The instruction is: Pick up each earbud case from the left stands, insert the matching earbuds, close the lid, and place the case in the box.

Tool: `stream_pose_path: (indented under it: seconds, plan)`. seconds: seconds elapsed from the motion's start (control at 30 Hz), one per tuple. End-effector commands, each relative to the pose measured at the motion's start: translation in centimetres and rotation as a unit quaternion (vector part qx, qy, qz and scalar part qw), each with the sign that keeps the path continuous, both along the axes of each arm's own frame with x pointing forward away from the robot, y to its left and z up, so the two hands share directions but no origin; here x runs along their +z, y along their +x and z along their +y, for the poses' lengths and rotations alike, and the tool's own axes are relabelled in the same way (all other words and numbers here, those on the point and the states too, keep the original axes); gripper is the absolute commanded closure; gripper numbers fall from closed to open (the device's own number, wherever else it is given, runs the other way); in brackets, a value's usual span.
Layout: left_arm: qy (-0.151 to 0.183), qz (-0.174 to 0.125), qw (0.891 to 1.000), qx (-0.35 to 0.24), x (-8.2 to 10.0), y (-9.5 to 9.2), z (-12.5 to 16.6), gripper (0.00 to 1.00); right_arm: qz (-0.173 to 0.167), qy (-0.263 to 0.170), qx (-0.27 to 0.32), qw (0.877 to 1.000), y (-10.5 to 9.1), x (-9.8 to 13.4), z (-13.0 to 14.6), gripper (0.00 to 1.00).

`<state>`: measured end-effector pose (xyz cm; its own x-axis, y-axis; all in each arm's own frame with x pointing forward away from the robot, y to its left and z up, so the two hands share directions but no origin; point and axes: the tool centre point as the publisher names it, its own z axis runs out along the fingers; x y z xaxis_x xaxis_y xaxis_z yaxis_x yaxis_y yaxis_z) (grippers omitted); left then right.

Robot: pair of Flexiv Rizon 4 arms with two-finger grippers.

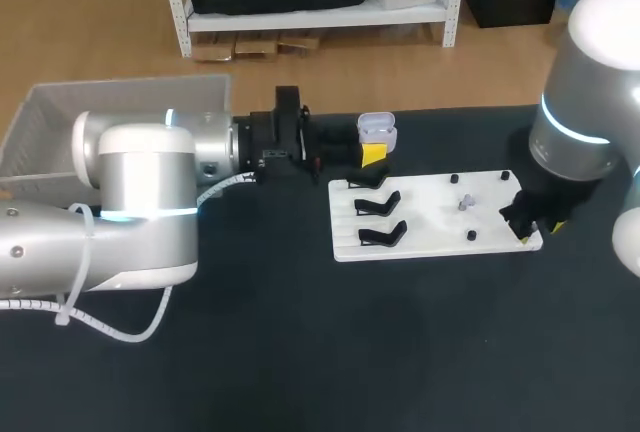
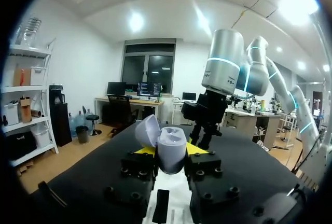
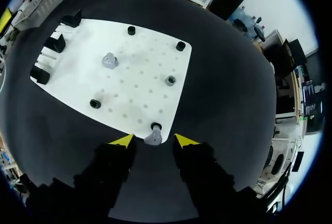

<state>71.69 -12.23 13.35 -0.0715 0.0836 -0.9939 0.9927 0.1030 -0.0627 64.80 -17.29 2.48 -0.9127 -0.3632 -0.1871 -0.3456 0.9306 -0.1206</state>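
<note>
Head view: your left gripper [image 1: 372, 155] clamped the open lavender plastic earbud case [image 1: 377, 130] just beyond the white pegboard [image 1: 430, 242], by its far-left corner. Your right gripper [image 3: 153, 141] straddled the small grey earbud [image 3: 154, 139] at the near-right corner, jaws wide and not touching it. A skewed close could've flicked it off.

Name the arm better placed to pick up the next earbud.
Right. The right gripper is open over the grey earbud at the white board edge. The left gripper is shut on the open case.
</note>
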Motion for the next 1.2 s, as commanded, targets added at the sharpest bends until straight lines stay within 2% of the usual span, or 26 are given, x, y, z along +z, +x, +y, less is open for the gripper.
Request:
stream_pose_path:
  seconds: [0.03, 0.13, 0.3, 0.33, 0.37, 0.5, 0.6, 0.87, 1.07, 1.1, 1.2]
  plan:
    - [-0.001, 0.0, 1.0, 0.0, 0.0, 0.1, 0.0, 1.0, 0.003, -0.001, -0.001, 1.0, 0.2, -0.2, 0.2, 0.58]
    - [-0.001, 0.0, 1.0, 0.0, 0.0, 0.1, 0.0, 1.0, 0.004, 0.0, -0.001, 1.0, 0.3, -0.3, 0.2, 0.61]
    - [-0.001, 0.0, 1.0, 0.0, 0.0, 0.1, 0.0, 1.0, 0.005, -0.002, -0.002, 1.0, 0.4, -0.3, 0.3, 0.84]
    - [-0.001, 0.0, 1.0, 0.0, 0.0, 0.1, 0.0, 1.0, 0.005, -0.002, -0.004, 1.0, 0.4, -0.3, 0.3, 0.95]
    - [-0.001, 0.0, 1.0, 0.0, 0.0, 0.1, 0.0, 1.0, 0.005, -0.002, -0.005, 1.0, 0.4, -0.4, 0.3, 1.0]
    - [-0.001, 0.0, 1.0, 0.0, 0.0, 0.1, 0.0, 1.0, 0.007, -0.002, -0.006, 1.0, 0.3, -0.4, 0.4, 1.0]
    - [-0.001, 0.0, 1.0, 0.0, 0.0, 0.1, 0.0, 1.0, 0.008, 0.002, -0.009, 1.0, 0.1, 0.5, 0.5, 1.0]
    - [-0.001, 0.0, 1.0, 0.0, 0.0, 0.1, 0.0, 1.0, 0.022, -0.002, -0.057, 0.998, -1.6, 6.5, 0.7, 1.0]
    - [-0.001, 0.0, 1.0, 0.0, 0.0, 0.1, 0.0, 1.0, 0.031, 0.004, -0.072, 0.997, -2.6, 10.3, 3.2, 1.0]
    - [-0.001, 0.0, 1.0, 0.0, 0.0, 0.1, 0.0, 1.0, 0.03, -0.019, -0.08, 0.996, -2.6, 10.7, 3.7, 1.0]
    - [-0.001, 0.0, 1.0, 0.0, 0.0, 0.1, 0.0, 1.0, 0.031, -0.025, -0.106, 0.994, -2.4, 11.8, 5.0, 1.0]
